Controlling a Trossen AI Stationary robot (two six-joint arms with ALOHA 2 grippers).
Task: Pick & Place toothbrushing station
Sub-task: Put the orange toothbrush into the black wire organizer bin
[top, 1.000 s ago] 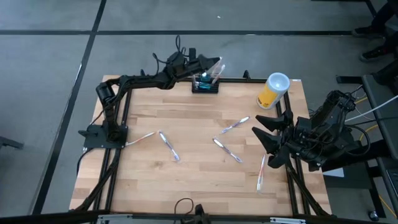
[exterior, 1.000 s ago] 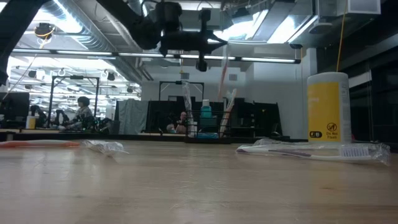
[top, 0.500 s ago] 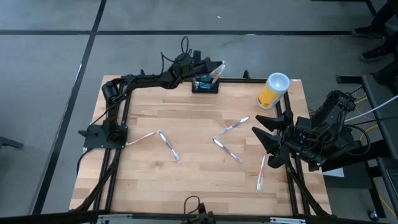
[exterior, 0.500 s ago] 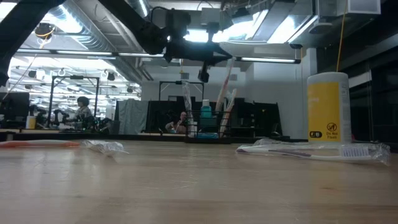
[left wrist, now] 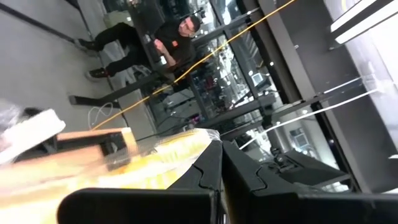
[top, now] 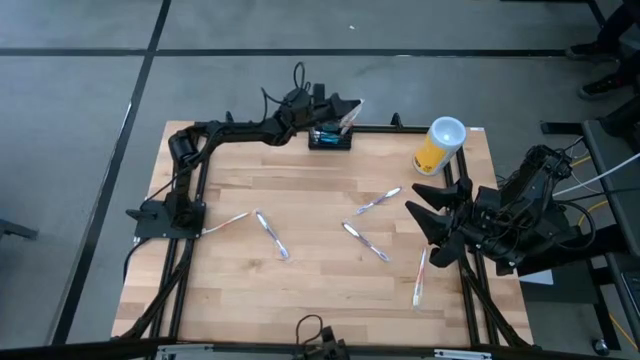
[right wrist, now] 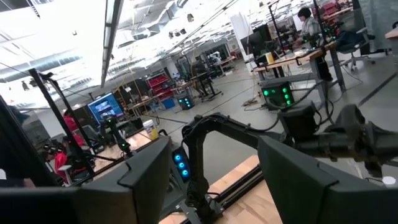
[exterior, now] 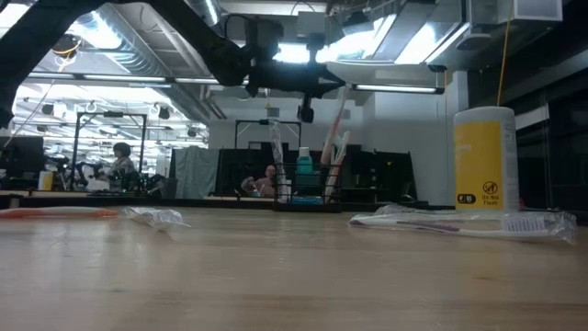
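Observation:
The toothbrushing station (top: 329, 139), a small black slotted rack, stands at the table's far edge; in the low view (exterior: 305, 197) it holds a teal tube and white brushes. My left gripper (top: 352, 105) hangs above it, shut on the top of a wrapped toothbrush (exterior: 334, 138) that slants down into the rack. In the left wrist view (left wrist: 221, 168) its fingers lie together. My right gripper (top: 425, 226) waits open and empty at the table's right edge; its fingers stand wide apart in the right wrist view (right wrist: 211, 180). My left gripper holds the wrapped toothbrush by its top end (exterior: 344, 92), pinched between the shut fingers, which reach out nearly level from the table's left. The brush hangs below them, tilted with its top toward the table's right. Its lower end (exterior: 327, 184) stands in the rack.
A white wipes canister with a yellow label (top: 440, 146) stands at the far right, near the rack. Several wrapped toothbrushes lie on the wood: (top: 270, 233), (top: 378, 202), (top: 365, 241), (top: 420, 277). One lies close in the low view (exterior: 459, 221).
My left gripper has moved a little toward the table's right edge, still shut. The toothbrush, upright before, has tipped: its top has gone right with the gripper while its lower end has come down to the rack.

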